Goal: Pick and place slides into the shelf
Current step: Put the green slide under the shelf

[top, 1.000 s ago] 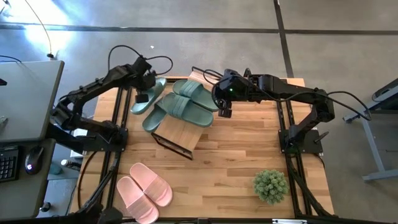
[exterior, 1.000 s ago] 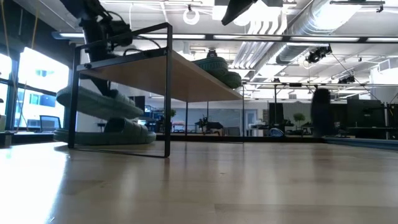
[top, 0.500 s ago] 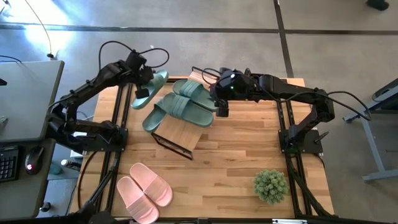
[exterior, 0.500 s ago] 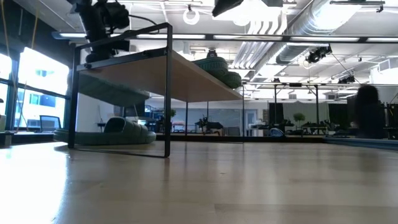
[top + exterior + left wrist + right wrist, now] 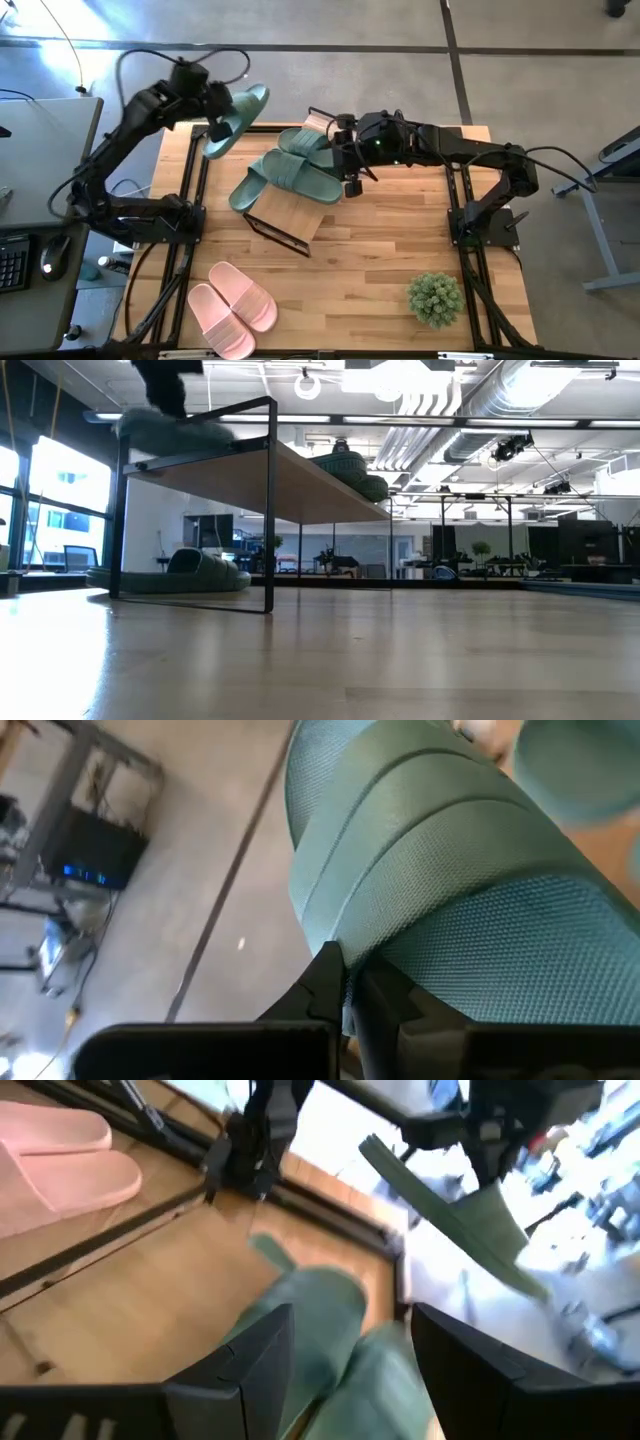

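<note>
While slides remain unshelved: task partly done.
Left gripper [image 5: 212, 118]: clamped on a sage green rubber slide [image 5: 236, 118], aloft beside the bamboo-topped wire shelf [image 5: 291, 213].
Right gripper [image 5: 350, 172]: spread, empty, over shelved green slides [image 5: 300, 165].
Left: pale pink slide pair [image 5: 232, 307].

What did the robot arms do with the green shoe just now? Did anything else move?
The left gripper, shut on one green slide, lifted it up off the table beside the shelf. The right gripper, open, shifted slightly over the green slides on the shelf. The pink slides and plant stayed put.
</note>
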